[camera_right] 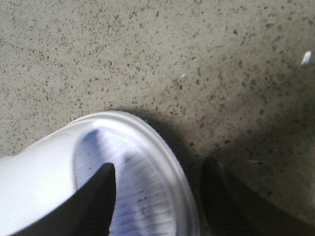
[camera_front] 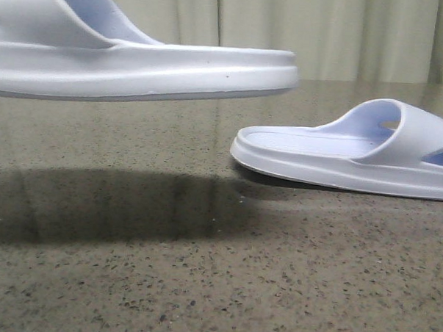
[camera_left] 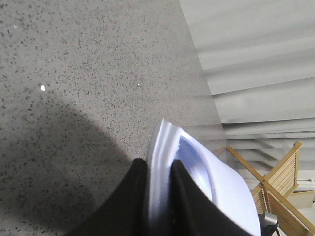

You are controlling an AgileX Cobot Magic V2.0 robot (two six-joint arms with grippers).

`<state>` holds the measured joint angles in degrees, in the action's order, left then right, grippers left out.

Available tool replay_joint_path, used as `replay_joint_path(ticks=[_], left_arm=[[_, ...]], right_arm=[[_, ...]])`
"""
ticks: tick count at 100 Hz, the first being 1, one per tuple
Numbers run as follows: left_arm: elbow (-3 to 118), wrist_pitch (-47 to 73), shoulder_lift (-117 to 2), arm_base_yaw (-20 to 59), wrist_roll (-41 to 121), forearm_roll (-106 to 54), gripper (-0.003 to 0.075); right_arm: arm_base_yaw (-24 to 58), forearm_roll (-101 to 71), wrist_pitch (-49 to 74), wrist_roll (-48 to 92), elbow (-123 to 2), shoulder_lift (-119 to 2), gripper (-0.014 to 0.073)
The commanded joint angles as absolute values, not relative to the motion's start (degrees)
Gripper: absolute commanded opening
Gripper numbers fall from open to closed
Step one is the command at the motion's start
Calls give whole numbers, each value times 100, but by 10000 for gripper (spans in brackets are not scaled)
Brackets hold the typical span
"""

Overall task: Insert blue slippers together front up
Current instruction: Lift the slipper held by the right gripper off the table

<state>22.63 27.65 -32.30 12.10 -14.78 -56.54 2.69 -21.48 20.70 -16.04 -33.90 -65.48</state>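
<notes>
Front view: two blue slippers, pale, almost white. One slipper [camera_front: 138, 63] is in the air at the left side of the table, sole roughly level, strap to the left and cut by the frame edge, the other end pointing right. Its shadow [camera_front: 109, 205] falls on the table below. The second slipper [camera_front: 354, 153] lies flat on the table [camera_front: 201, 290] toward the right edge, sole down, ribbed footbed up, strap with a triangular side hole at its right end. The two slippers are apart, the raised one higher and left of the lying one.

Left wrist view: left gripper [camera_left: 158, 189] is clamped on the raised slipper's [camera_left: 216, 191] sole edge, one black finger [camera_left: 128, 201] on each side, both touching the foam. Slipper is off the table here too.

Right wrist view: right gripper [camera_right: 157, 194] is spread wide, straddling the rim of the lying slipper [camera_right: 39, 177]. One finger [camera_right: 96, 201] is over the ribbed footbed, the other is outside the rim over bare table. Cannot tell if the inner finger touches the footbed. Nothing is held.

Table is speckled grey-green stone. Curtain [camera_front: 323, 31] hangs behind the far edge. A wooden frame [camera_left: 275, 187] shows beyond the table in the left wrist view.
</notes>
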Motion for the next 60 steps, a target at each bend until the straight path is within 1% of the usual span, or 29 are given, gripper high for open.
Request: replay_joint_path(ticks=[1,34,60], left_arm=[[2495,2565,-3238,1253,-1469,-5876,16],[2495,2565,-3238,1253,-1469,-5876,16],[2495,2569,-3238,1253,-1469,-5876,16]], right_arm=[[234,-2355,2045,-1625,-3542,-6503,337],[234,-2614,2047,-1625,-3542,-6503,333],[234,-2627,2036,-1625,-3542,-6503,207]])
